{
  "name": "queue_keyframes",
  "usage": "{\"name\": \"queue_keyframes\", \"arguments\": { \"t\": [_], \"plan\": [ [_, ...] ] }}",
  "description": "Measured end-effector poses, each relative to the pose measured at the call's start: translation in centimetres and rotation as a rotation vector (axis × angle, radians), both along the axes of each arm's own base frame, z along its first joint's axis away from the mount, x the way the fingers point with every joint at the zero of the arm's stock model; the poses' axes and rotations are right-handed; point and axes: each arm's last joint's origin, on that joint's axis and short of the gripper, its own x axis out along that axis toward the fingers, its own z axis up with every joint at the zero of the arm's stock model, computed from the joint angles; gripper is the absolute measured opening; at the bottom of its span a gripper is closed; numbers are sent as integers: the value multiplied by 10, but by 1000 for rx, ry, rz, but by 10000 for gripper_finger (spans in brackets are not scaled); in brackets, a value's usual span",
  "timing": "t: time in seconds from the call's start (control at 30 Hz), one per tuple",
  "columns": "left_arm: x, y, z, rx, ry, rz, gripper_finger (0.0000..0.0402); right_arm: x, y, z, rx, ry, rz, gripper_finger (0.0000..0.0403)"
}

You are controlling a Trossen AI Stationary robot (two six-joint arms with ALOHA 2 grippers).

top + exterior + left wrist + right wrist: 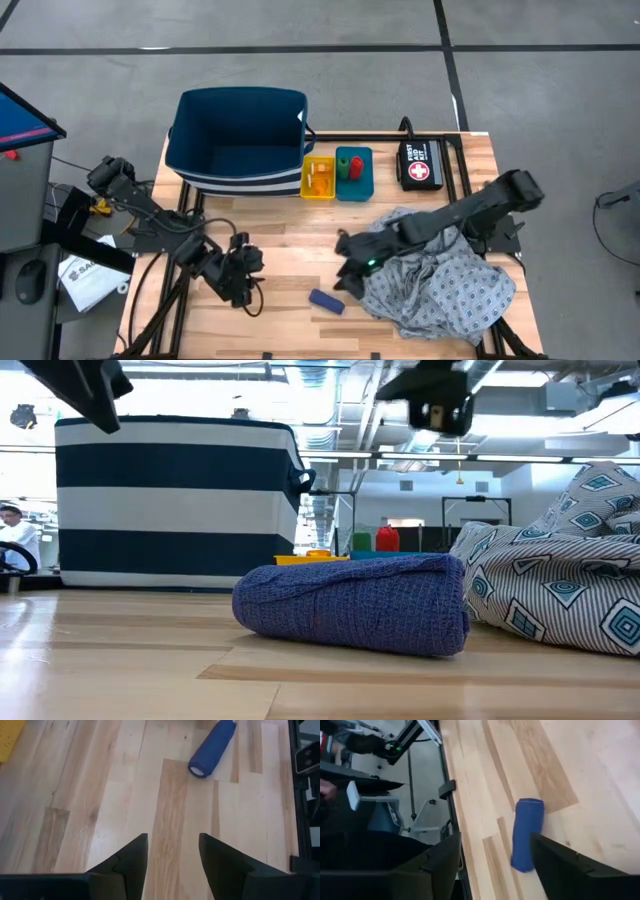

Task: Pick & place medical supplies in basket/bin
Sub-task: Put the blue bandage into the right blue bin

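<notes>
Now right tool point(492, 865) hovers above blue roll point(526, 834), fingers spread, empty; left tool point(172, 857) parted, empty, nearby.

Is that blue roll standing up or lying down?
Lying down. The blue roll rests on its side on the table, beside the gown cloth.
</notes>
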Motion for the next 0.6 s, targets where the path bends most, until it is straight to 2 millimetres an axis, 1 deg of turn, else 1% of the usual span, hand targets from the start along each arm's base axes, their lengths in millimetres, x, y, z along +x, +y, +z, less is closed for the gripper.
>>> {"name": "queue_keyframes", "arguments": {
  "t": [0.17,0.27,0.4,0.5,0.6],
  "plan": [
    [-2,1,-1,22,10,20,168,31,10,-30,43,75,-53,259],
    [-2,1,-1,24,8,22,168,45,18,-49,75,118,-22,271],
    [-4,-1,-1,32,0,16,168,62,34,-56,82,158,24,276],
    [-5,-3,-2,39,-12,16,168,73,43,-64,31,223,49,276],
    [-7,-3,-8,28,-10,35,168,81,52,-64,-38,264,88,276]
  ]
}}
